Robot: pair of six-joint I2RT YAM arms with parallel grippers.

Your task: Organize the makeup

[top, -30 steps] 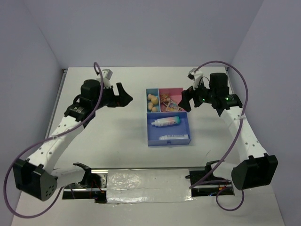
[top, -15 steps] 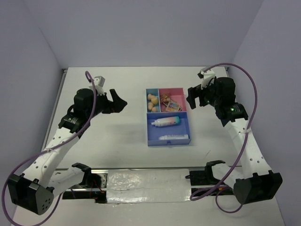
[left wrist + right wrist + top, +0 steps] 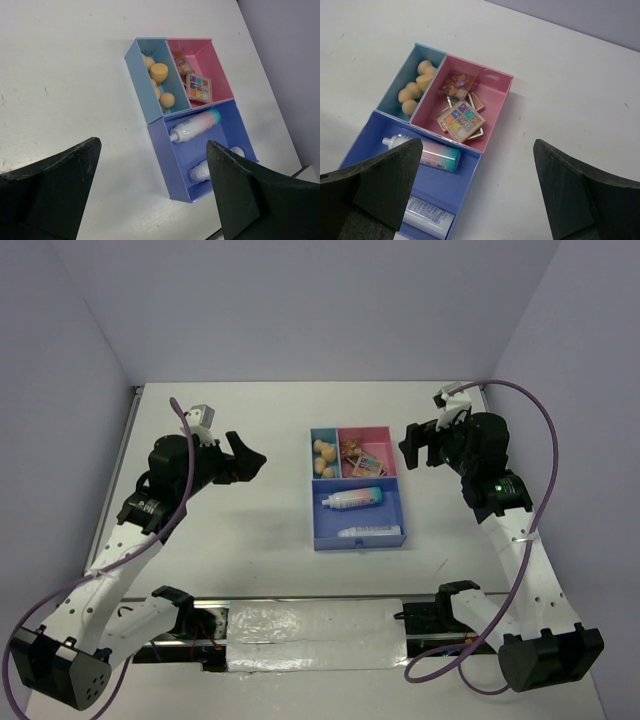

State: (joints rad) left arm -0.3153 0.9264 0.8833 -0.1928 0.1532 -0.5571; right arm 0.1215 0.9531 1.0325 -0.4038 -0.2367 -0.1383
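Note:
All the makeup lies in the compartment tray (image 3: 358, 544) at mid-table. Beige sponges (image 3: 323, 452) fill the light blue section, eyeshadow palettes (image 3: 360, 457) are stacked in the pink one, and the gradient bottle (image 3: 352, 498) and white tube (image 3: 372, 533) lie in the large blue one. My left gripper (image 3: 247, 457) hovers left of the tray, open and empty. My right gripper (image 3: 412, 445) hovers to its right, also open and empty. From the left wrist I see the sponges (image 3: 159, 72), palettes (image 3: 198, 87) and bottle (image 3: 195, 126); from the right wrist the multicolour palette (image 3: 461, 120).
A shiny metal strip (image 3: 310, 625) runs along the near table edge between the arm bases. Purple cables (image 3: 540, 430) loop off both arms. Lilac walls close in the table on the left, the back and the right.
Both arms have drawn back from the tray: the left gripper moved left, the right gripper moved right and up. Both stayed open and the makeup has not moved.

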